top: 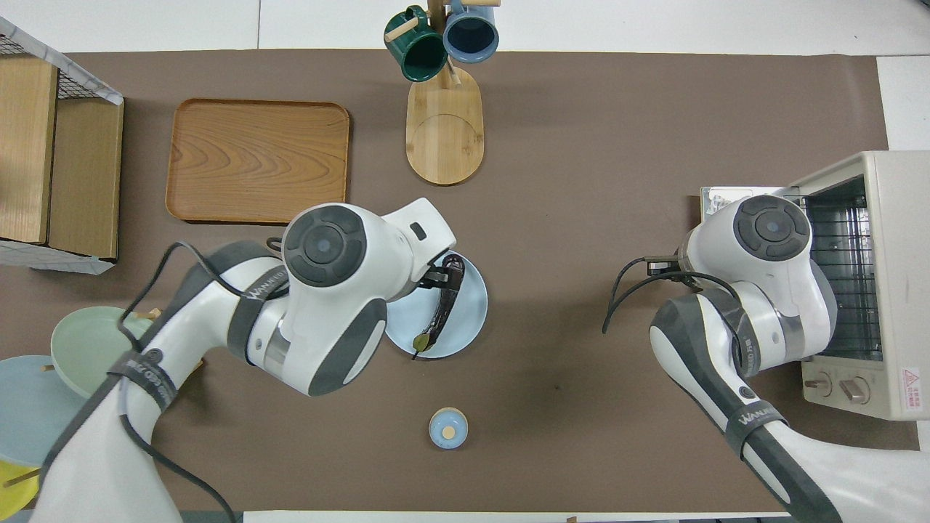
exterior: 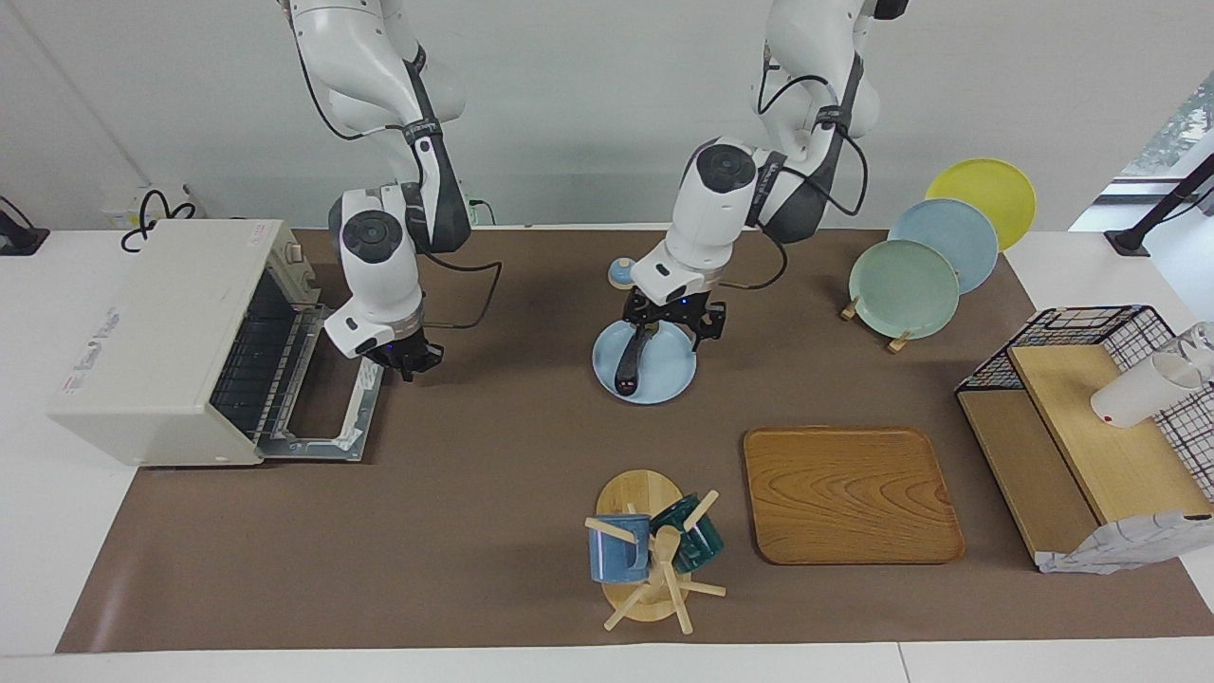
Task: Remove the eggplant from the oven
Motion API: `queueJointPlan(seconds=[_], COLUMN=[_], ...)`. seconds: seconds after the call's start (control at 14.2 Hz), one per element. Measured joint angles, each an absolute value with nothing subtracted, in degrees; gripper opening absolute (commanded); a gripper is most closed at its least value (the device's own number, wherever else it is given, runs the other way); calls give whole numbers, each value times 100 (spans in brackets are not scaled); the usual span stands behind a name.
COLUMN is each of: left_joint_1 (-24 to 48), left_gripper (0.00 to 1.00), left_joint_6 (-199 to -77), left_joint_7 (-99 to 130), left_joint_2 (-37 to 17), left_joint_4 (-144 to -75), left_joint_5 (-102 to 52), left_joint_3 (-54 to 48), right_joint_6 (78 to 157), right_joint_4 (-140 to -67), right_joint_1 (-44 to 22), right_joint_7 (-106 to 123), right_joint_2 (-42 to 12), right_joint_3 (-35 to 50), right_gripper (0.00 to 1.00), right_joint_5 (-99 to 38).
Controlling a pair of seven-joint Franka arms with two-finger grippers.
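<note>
The dark purple eggplant (exterior: 634,360) lies on a pale blue round plate (exterior: 669,379) at the middle of the table; it also shows in the overhead view (top: 439,309) on the plate (top: 468,319). My left gripper (exterior: 673,323) hangs open just above the plate and the eggplant's end farther from the robots. The off-white oven (exterior: 161,332) stands at the right arm's end, its door (exterior: 322,417) folded down open and its wire rack bare. My right gripper (exterior: 413,360) hovers beside the open door, empty. In the overhead view the oven (top: 886,218) shows, and the right gripper is hidden under its arm.
A wooden tray (exterior: 849,493) and a mug tree (exterior: 650,550) with two mugs lie farther from the robots than the plate. A rack of plates (exterior: 906,285) and a wire shelf (exterior: 1091,427) stand at the left arm's end. A small blue knobbed lid (exterior: 621,273) sits nearer the robots.
</note>
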State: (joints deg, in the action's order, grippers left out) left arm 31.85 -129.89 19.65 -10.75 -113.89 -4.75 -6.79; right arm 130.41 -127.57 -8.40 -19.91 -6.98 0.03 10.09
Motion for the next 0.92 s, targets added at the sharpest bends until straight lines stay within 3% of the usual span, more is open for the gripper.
queueJointPlan(seconds=[0.21, 0.49, 0.64, 0.71, 0.78, 0.85, 0.92], left_joint_1=[3526, 3638, 3681, 3697, 3706, 3707, 3707], left_gripper=[100, 99, 86, 72, 43, 0, 0], left_joint_6=[-13523, -13750, -13783, -13785, -13785, -13785, -13785], left_joint_7=[2099, 2183, 2223, 2238, 2248, 2278, 2333], left_joint_2=[-1328, -1564, -1601, -1604, -1605, -1605, -1605], left_joint_4=[-11790, -11806, -11806, -11806, -11807, -11808, -11808], left_joint_5=[-475, -475, -475, -475, -475, -475, -475], left_joint_3=[-671, -665, -665, -661, -658, -657, -654], right_joint_6=[13155, 13204, 13204, 13204, 13196, 13153, 13035], right_joint_4=[-12843, -12930, -12934, -12932, -12930, -12910, -12858], right_joint_1=[-731, -565, -565, -566, -572, -572, -574], right_joint_7=[-1991, -1984, -1982, -1982, -1982, -1982, -1946], right_joint_2=[-745, -818, -818, -818, -818, -813, -795], right_joint_3=[3, 4, 11, 15, 47, 66, 89], right_gripper=[0, 0, 0, 0, 0, 0, 0], right_joint_5=[1309, 1544, 1669, 1839, 1956, 2016, 2031])
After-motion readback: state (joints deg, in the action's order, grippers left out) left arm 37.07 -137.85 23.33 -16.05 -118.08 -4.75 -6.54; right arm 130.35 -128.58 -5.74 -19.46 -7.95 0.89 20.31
